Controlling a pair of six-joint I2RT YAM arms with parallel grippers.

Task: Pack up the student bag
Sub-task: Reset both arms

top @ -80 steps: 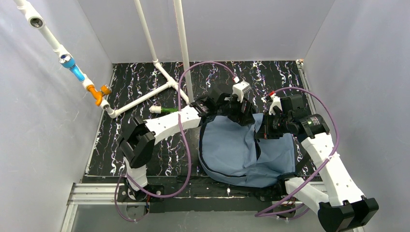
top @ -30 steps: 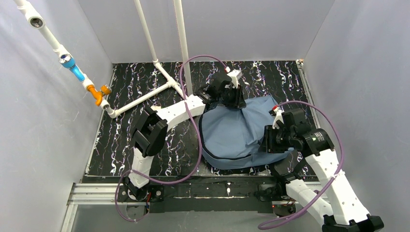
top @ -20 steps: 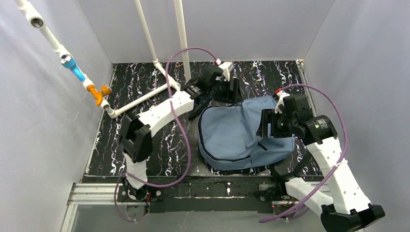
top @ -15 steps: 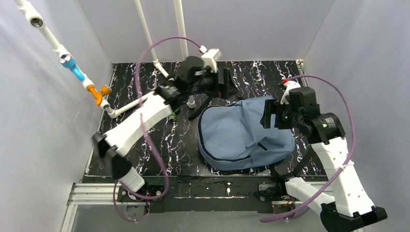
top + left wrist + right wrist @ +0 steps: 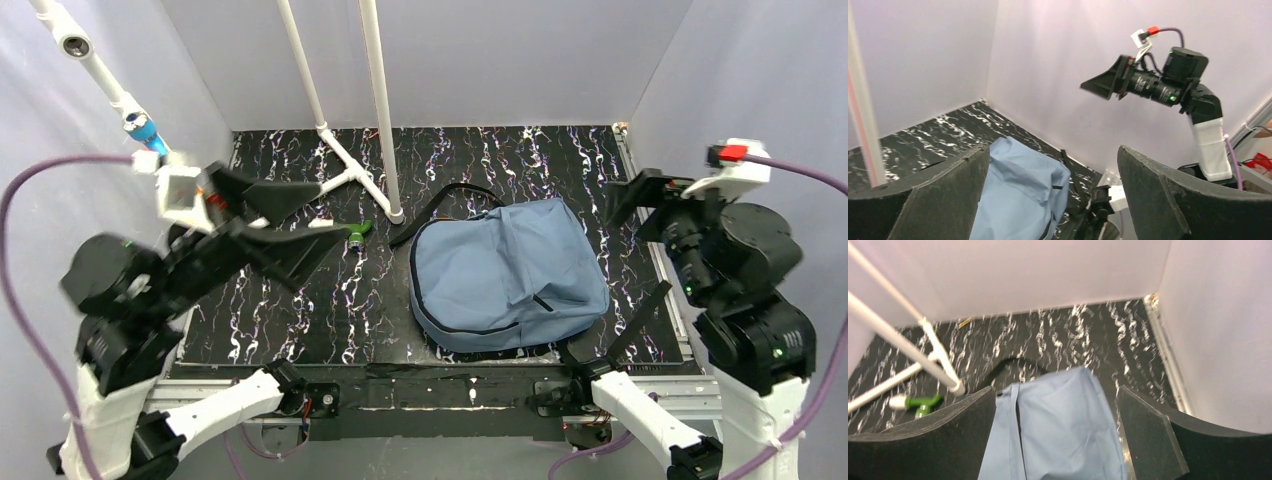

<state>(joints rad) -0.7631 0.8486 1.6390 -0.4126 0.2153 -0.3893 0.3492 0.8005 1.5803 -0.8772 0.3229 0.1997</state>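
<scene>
The student bag (image 5: 510, 270) is a slate-blue backpack lying flat on the black marbled table, with a dark zipper line along its near-left edge and a black strap (image 5: 450, 195) curling out behind it. My left gripper (image 5: 298, 225) hangs high at the left, well away from the bag, open and empty. In the left wrist view its fingers (image 5: 943, 190) frame the bag (image 5: 1018, 195) far below. My right gripper (image 5: 628, 205) is raised at the right, open, with nothing in it. It looks down on the bag (image 5: 1063, 430) between its wide-apart fingers (image 5: 1153, 440).
A white pipe frame (image 5: 350, 170) stands at the back left, its foot close to the bag's strap. A small green and white thing (image 5: 355, 232) lies on the table left of the bag. Grey walls close in three sides.
Both grippers have let go of the bag, opened wide and swung up and outward to the sides. The bag has settled flat on the table.
</scene>
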